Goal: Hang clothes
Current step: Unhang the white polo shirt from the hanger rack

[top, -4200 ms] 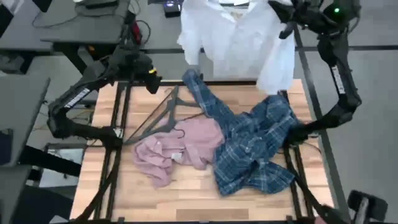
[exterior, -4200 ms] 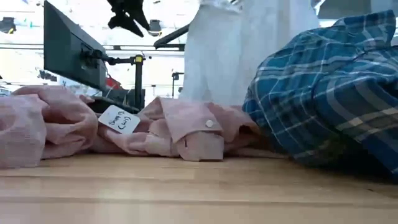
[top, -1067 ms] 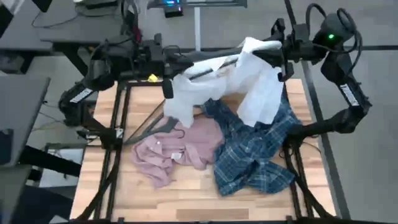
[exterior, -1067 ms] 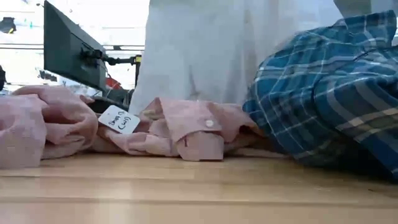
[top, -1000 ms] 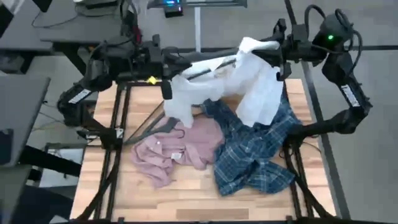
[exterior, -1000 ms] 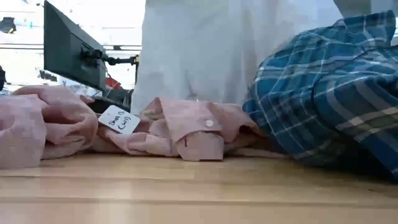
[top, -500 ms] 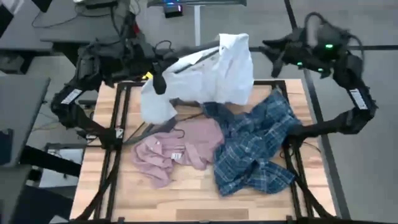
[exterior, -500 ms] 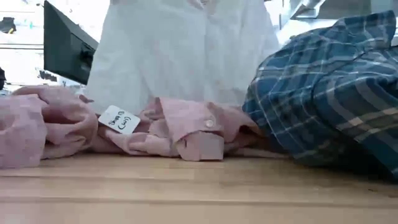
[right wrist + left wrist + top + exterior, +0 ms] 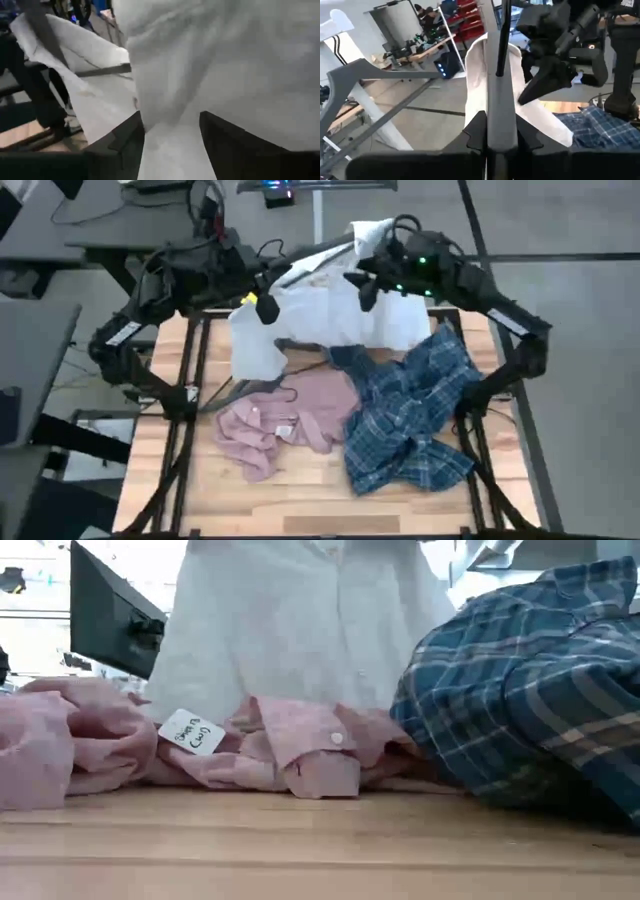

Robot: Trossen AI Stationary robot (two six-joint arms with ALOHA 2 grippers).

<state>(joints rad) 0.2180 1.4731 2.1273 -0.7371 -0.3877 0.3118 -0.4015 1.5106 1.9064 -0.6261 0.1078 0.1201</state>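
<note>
The white shirt [image 9: 330, 315] hangs over a grey hanger [image 9: 500, 95] above the table's far edge. My left gripper [image 9: 262, 292] is shut on that hanger. My right gripper [image 9: 360, 285] stands open at the shirt's upper right, with white cloth [image 9: 170, 75] right before its fingers. I cannot tell whether it touches the cloth. The pink shirt [image 9: 290, 420] lies crumpled on the table's left middle. The plaid shirt [image 9: 410, 410] lies heaped to its right. In the low view the white shirt [image 9: 300, 630] hangs behind both. My left gripper pinches the grey hanger's body [image 9: 500, 125] between its two fingers, close to where the dark hook rod [image 9: 502, 35] rises. The fingers come level from the table's left. The hanger is lifted clear, with the white shirt draped over it and hanging below.
Another thick grey hanger lies on the table left of the pink shirt, which bears a white paper tag [image 9: 192, 732]. A dark frame [image 9: 195, 360] runs along the table's edges. A monitor [image 9: 110, 615] stands beyond the far edge.
The white shirt has come away from my right gripper and swung toward the table's left, so it now hangs from the hanger alone. My right gripper has then gone left and down toward the shirt. My left gripper has turned the hanger a little.
</note>
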